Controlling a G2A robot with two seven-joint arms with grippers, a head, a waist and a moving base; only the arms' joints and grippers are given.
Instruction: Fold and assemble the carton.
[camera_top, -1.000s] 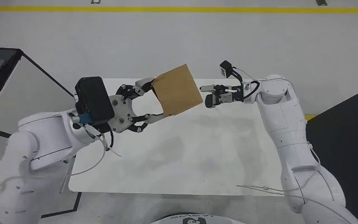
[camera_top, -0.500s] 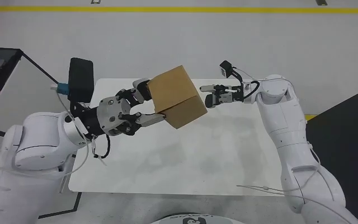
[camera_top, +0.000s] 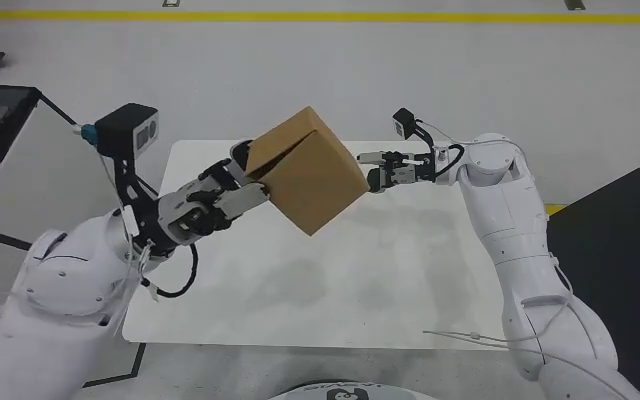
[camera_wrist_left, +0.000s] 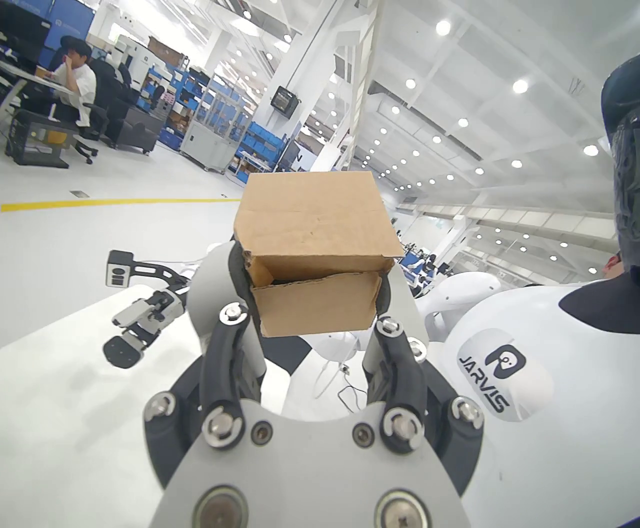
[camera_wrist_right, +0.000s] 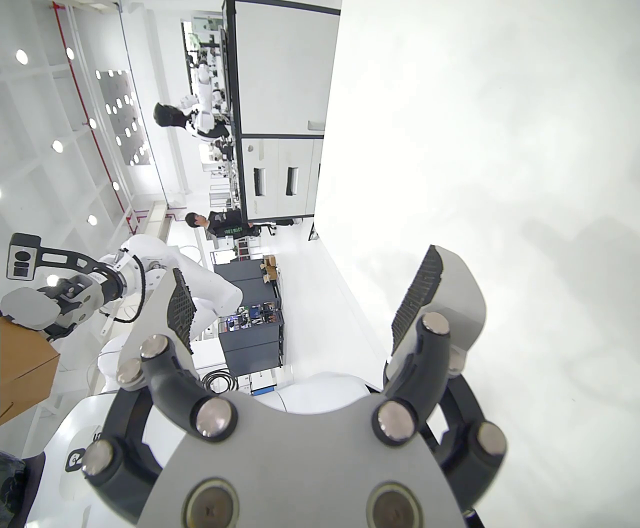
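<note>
A brown cardboard carton hangs in the air over the white table, tilted on one corner. My left gripper is shut on the carton, one finger on each side of it. The end facing the left wrist camera has one flap folded partly in, with a dark gap above it. My right gripper stands open just right of the carton, close to its edge, and whether they touch I cannot tell. The right gripper holds nothing between its ribbed pads; the carton shows beside the left gripper.
The table's bare surface spreads below and to the right of the carton. A black frame stands off the table at the far left. A yellow floor line runs behind the table.
The left arm has rotated its wrist and lifted the carton, turning it so more faces and a seam show. The right arm has stayed in place.
</note>
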